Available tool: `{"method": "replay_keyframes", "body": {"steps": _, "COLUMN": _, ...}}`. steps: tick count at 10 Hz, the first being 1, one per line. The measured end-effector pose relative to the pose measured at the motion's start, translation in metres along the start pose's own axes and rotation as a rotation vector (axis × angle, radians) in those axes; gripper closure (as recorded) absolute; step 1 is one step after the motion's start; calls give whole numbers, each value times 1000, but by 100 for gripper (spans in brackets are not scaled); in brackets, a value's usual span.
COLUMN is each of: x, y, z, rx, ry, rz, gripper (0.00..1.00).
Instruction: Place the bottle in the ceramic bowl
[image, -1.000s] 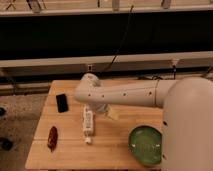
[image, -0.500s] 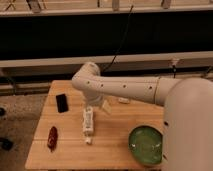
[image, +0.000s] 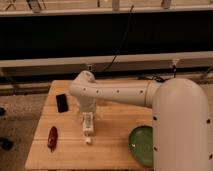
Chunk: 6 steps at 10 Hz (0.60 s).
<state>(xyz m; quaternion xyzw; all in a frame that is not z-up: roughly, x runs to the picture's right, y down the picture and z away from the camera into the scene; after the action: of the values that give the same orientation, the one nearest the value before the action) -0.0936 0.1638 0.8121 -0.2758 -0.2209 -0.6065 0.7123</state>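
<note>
The tool (image: 88, 114) is held released over the bottle (image: 88, 131), which is laid on the surface (image: 65, 151); the bowl (image: 142, 145) is set near right.

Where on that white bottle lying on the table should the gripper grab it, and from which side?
Probably across the middle of the bottle, coming straight down from above. It lies flat on the table, long and narrow, so the jaws can straddle its width. The gripper hangs open just above its far end.

We see the gripper (image: 90, 113), fingers spread, directly above the bottle (image: 88, 128), which lies on the table (image: 70, 152), well apart from the ceramic bowl (image: 141, 145).
</note>
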Motion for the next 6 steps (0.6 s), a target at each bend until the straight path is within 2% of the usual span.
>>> {"method": "replay_keyframes", "body": {"steps": 4, "x": 3, "y": -11, "z": 21, "rx": 5, "ry": 4, "rz": -40, "gripper": 20}}
{"method": "replay_keyframes", "body": {"steps": 5, "x": 4, "y": -13, "z": 27, "rx": 1, "ry": 4, "rz": -45, "gripper": 24}}
{"method": "replay_keyframes", "body": {"steps": 6, "x": 5, "y": -12, "z": 32, "rx": -1, "ry": 0, "rz": -44, "gripper": 33}}
